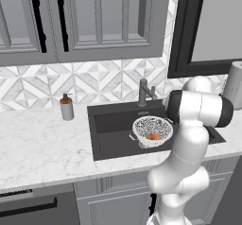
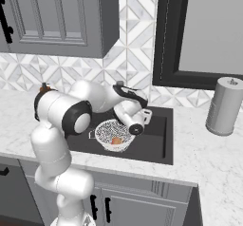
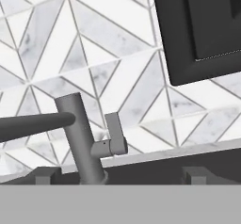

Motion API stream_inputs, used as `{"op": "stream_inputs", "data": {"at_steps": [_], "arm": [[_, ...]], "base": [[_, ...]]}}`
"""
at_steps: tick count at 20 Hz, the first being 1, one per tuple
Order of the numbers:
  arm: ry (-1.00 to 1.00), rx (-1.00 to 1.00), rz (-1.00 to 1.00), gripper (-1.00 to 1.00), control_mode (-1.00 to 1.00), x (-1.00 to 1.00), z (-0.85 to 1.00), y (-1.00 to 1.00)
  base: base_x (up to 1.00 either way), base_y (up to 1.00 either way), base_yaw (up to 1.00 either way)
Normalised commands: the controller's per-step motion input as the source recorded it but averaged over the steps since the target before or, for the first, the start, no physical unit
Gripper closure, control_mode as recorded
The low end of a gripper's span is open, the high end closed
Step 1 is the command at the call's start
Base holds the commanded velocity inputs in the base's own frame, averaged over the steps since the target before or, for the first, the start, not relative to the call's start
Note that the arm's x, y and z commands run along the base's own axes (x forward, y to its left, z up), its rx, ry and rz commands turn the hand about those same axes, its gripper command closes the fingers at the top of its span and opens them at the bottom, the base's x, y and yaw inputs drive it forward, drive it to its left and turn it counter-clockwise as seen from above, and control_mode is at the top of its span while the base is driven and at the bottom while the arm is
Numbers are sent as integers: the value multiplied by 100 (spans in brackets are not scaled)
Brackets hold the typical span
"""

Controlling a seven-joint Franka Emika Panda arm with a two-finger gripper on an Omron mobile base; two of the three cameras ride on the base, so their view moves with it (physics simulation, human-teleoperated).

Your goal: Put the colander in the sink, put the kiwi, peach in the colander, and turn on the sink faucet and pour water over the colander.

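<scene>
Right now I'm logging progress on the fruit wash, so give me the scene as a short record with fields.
colander: sits inside the sink
peach: in the colander
kiwi: cannot make it out for sure
sink faucet: upright, side lever raised, no water seen
gripper: facing the faucet, fingertips apart, nothing between them
soap pump bottle: on the counter left of the sink
paper towel roll: on the counter to the right

Quick headcount at the sink

We count one colander sitting in one sink, with one peach inside it. There's one sink faucet at the far edge, one soap pump bottle off to the left, and one paper towel roll on the right. We can't make out a kiwi for sure through the mesh.
</scene>
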Motion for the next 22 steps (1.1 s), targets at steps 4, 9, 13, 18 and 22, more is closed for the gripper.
{"op": "stream_inputs", "data": {"at_steps": [4, 9, 13, 18, 22], "arm": [[0, 0, 10, -100, -100, 38, 0, 0], [0, 0, 5, -100, -100, 27, 0, 5], [0, 0, 4, -100, -100, 31, 0, 0], [0, 0, 3, -100, -100, 27, 0, 0], [0, 0, 2, -100, -100, 32, 0, 0]], "base": [[0, 0, 0], [0, 0, 0], [0, 0, 0], [0, 0, 0], [0, 0, 0]]}}
